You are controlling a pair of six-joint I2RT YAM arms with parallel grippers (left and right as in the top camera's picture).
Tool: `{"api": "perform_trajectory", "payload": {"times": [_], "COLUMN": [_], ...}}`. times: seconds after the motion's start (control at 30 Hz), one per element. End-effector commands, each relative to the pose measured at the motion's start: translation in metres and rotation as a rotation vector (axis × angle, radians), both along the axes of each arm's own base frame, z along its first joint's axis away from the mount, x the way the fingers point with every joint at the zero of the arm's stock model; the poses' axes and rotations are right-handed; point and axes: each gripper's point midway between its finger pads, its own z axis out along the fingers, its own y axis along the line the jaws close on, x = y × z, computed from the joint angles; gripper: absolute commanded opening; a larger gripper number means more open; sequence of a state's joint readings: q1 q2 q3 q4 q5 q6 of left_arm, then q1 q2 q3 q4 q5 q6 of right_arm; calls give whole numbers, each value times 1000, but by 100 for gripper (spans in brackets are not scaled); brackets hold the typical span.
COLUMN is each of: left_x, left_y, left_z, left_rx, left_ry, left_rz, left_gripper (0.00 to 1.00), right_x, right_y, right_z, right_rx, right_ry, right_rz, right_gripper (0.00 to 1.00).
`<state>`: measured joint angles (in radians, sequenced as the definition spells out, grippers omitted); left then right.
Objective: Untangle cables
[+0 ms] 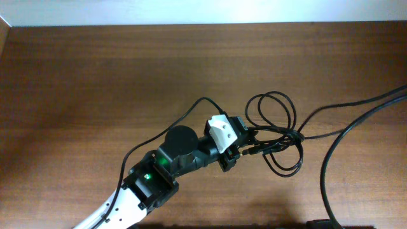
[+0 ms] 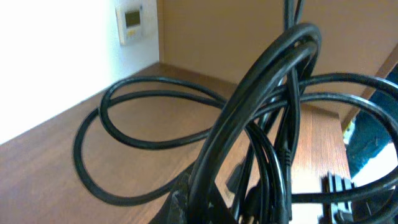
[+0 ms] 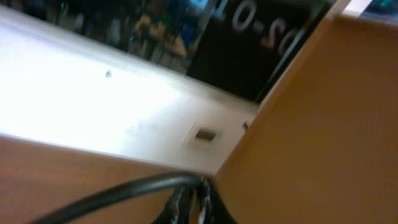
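Observation:
The cables (image 1: 273, 94) are thin black cords tangled in loops right of the table's middle. One strand (image 1: 356, 105) runs off to the right edge. My left gripper (image 1: 245, 145) reaches in from the lower left and is shut on the knot of the cables. In the left wrist view the gripper (image 2: 211, 210) sits under a bundle of cables (image 2: 267, 81) that rises straight in front of the camera, with a wide loop (image 2: 155, 82) hanging in the air behind. My right gripper (image 3: 196, 208) is outside the overhead view. It looks shut on a black cable (image 3: 124, 190) that comes in from the left.
The brown wooden table (image 1: 95, 76) ends at a white wall along the back. A thicker black wire (image 1: 331, 152) curves from the right edge down to the front edge. A wall plate (image 2: 134, 22) shows on the wall; it also shows in the right wrist view (image 3: 204, 135).

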<state>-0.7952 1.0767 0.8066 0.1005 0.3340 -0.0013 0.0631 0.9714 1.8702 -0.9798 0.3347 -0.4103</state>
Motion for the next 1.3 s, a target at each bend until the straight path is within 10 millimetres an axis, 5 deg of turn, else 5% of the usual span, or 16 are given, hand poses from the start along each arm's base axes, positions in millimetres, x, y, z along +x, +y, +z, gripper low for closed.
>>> {"api": "perform_trajectory", "payload": {"times": [0.0,0.03,0.13,0.23,0.33,0.5,0.6,0.7,0.93,1.03,1.1,1.27], "left_x": [0,1,3,20,16,-13,-14,-18,-15,-10,10,29], "left_y": [-2,-2,0,10,14,6,7,13,22,30,50,86], "left_z": [28,38,56,68,98,118,122,137,130,128,126,117], "left_rx": [-123,-158,-224,-336,-508,-541,-552,-600,-536,-548,-598,-641], "left_ry": [-14,-31,-58,38,99,49,36,-16,-44,39,190,476], "left_rz": [-7,-8,6,127,101,-74,-81,-91,-169,-184,-142,-143], "left_gripper": [0,0,0,0,0,0,0,0,0,0,0,0], "right_x": [-7,-10,-26,-40,-36,1,17,23,20,27,38,9], "right_y": [-3,-4,-4,1,27,85,106,107,117,111,85,149], "right_z": [-23,-45,-89,-115,-123,-115,-127,-134,-132,-133,-142,-142], "right_rx": [166,207,441,644,813,987,1037,1042,1095,879,566,-5], "right_ry": [54,134,254,317,358,452,567,599,625,613,607,623], "right_rz": [-40,-57,-150,-214,-132,148,211,195,239,304,280,987], "right_gripper": [40,47,99,99,99,99,99,98,99,99,99,99]}}
